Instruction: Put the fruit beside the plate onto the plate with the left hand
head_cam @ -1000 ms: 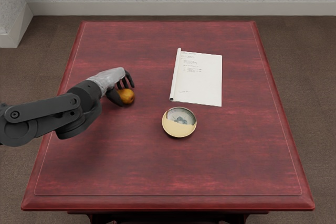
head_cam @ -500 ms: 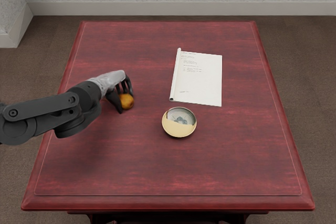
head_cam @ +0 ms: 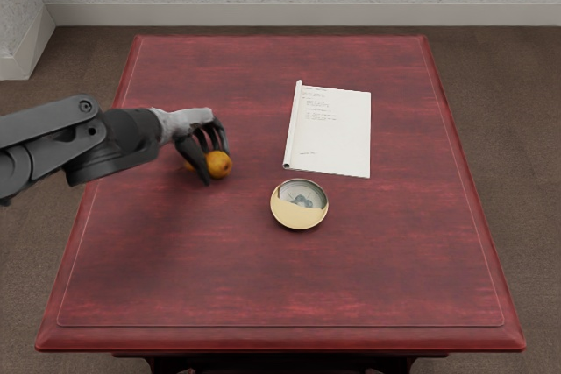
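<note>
Noted left arm (head_cam: 79, 139) extended from 9 o'clock edge toward 3 o'clock, dark forearm nearly level over left side of table (head_cam: 263, 286). Saw left hand (head_cam: 198, 133) palm-down, wrist angled slightly toward 4 o'clock, dark fingers (head_cam: 210, 137) curled over and clasping orange fruit (head_cam: 218, 165). Could not tell whether fruit touched tabletop or hung just above. Logged fruit at 10 o'clock of gold-rimmed plate (head_cam: 298, 222), apart, not on it. Found white paper sheet (head_cam: 333, 133) near plate, at 1 o'clock.
</note>
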Motion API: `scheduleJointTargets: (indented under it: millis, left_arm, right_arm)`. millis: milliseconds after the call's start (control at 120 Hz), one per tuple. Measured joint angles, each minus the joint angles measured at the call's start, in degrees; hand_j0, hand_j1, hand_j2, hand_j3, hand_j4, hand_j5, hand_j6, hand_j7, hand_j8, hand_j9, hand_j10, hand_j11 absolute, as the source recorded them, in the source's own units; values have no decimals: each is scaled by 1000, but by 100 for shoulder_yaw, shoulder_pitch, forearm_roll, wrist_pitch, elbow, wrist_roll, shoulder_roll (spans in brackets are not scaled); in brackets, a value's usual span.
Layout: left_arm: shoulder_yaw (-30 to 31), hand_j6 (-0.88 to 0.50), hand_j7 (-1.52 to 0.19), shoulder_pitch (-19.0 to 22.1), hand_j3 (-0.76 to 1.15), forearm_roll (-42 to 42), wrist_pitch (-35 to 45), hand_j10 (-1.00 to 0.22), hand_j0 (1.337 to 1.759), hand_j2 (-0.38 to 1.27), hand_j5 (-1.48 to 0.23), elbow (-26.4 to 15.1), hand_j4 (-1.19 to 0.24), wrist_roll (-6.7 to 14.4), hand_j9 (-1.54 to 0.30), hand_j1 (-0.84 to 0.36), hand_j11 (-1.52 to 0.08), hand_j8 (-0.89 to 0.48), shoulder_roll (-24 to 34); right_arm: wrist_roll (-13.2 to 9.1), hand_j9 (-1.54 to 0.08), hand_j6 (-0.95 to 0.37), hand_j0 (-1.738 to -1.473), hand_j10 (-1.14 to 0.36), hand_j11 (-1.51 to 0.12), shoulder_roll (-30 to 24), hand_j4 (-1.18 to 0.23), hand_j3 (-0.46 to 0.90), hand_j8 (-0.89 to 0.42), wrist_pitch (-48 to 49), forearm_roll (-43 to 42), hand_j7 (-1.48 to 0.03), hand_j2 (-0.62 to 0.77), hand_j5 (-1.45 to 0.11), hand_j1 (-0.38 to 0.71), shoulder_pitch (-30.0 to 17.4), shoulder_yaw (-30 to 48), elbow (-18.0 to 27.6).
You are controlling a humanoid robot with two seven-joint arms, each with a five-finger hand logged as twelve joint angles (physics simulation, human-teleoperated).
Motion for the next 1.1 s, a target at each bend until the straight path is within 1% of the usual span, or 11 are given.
scheduleJointTargets:
  millis: [183,300,517,525,592,600,617,692,892,958,1100]
  left_arm:
    - [-490,-490,-985,-25,0,-225,-646,-588,1657,552,-999,1,-635,2,-977,-378,-980,-509,-59]
    - [-671,-483,-985,-64,0,-332,-854,-583,1657,590,-1002,-3,-628,3,-975,-397,-976,-504,-191]
    - [-761,-494,-981,-123,0,-462,-1075,-671,1657,646,-991,-7,-644,3,-973,-406,-975,-535,-617]
    - [-762,-494,-978,-119,0,-467,-1076,-674,1657,650,-988,-7,-645,3,-974,-407,-975,-557,-633]
    - [-766,-481,-982,-99,0,-481,-1103,-691,1657,663,-997,-8,-635,3,-972,-419,-974,-531,-786]
    - [-766,-512,-984,-98,0,-486,-1101,-693,1657,668,-989,-7,-635,3,-973,-420,-975,-520,-793]
    - [-767,-479,-983,-93,0,-490,-1105,-696,1657,675,-992,-8,-636,3,-973,-424,-975,-537,-800]
    - [-765,-510,-979,-41,0,-488,-1111,-708,1657,663,-983,-7,-654,3,-973,-407,-975,-558,-919]
    - [-746,-517,-963,-26,0,-491,-1116,-715,1657,630,-978,-3,-663,2,-962,-395,-965,-577,-943]
    - [-755,-500,-873,-35,0,-483,-1098,-651,1657,512,-882,-1,-613,3,-871,-345,-873,-547,-943]
    - [-839,-279,-473,-29,0,-475,-1040,-354,1658,262,-477,1,-335,4,-472,-31,-473,-302,-943]
  right_arm:
    - [0,-20,-15,-1658,-15,-20,0,-15,0,-15,0,0,-20,-3,-20,-331,-1,0,0]
    - [0,-20,-15,-1658,-15,-20,0,-15,0,-15,0,0,-20,-3,-20,-331,-1,0,0]
    - [0,-20,-15,-1658,-15,-20,0,-15,0,-15,0,0,-20,-3,-20,-331,-1,0,0]
    - [0,-20,-15,-1658,-15,-20,0,-15,0,-15,0,0,-20,-3,-20,-331,-2,0,0]
    - [0,-20,-15,-1658,-15,-20,0,-15,0,-15,0,0,-20,-3,-20,-331,-1,0,0]
    - [0,-20,-15,-1658,-15,-20,0,-15,0,-15,0,0,-20,-3,-20,-331,-1,0,0]
    - [0,-20,-15,-1658,-15,-20,0,-15,0,-15,0,0,-20,-3,-20,-331,-1,0,0]
    - [0,-20,-15,-1658,-15,-20,0,-15,0,-15,0,0,-20,-3,-20,-331,-1,0,0]
    - [0,-20,-15,-1658,-15,-20,0,-15,0,-15,0,0,-20,-3,-20,-331,-1,0,0]
    - [0,-20,-15,-1658,-15,-20,0,-15,0,-15,0,0,-20,-3,-20,-331,-1,0,0]
    - [0,-20,-15,-1658,-15,-20,0,-15,0,-15,0,0,-20,-3,-20,-331,-1,0,0]
